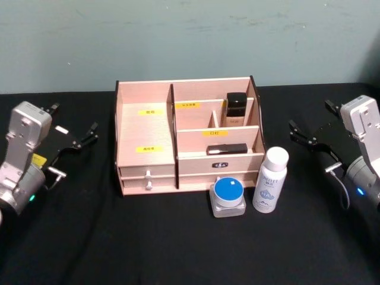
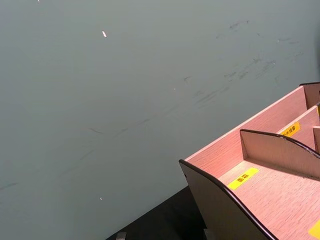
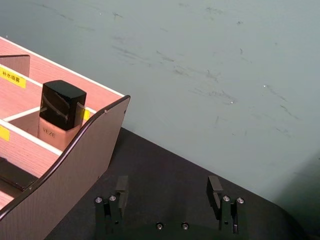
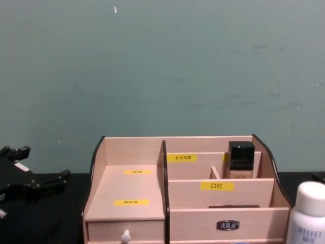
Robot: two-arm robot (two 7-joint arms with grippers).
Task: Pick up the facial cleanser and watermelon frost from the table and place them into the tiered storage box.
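The bottle (image 1: 271, 180) and jar (image 1: 228, 197) stand at lower centre, just before the box's (image 1: 146, 127) right half, nearer the right gripper (image 1: 303, 135) at mid-right than the left gripper (image 1: 80, 138) at mid-left, both grippers spread.

tiered storage box (image 1: 145, 127): pale wood, yellow labels | bottle (image 1: 270, 181): white | jar lid (image 1: 228, 189): blue

The black table (image 1: 178, 249) bears the tiered storage box (image 1: 145, 127), blue-lidded jar (image 1: 228, 196) and white bottle (image 1: 270, 181).

The tiered storage box (image 2: 270, 195) shows a dark-edged curved side and yellow labels (image 2: 243, 178). Behind it rises a grey-green wall (image 2: 125, 100).
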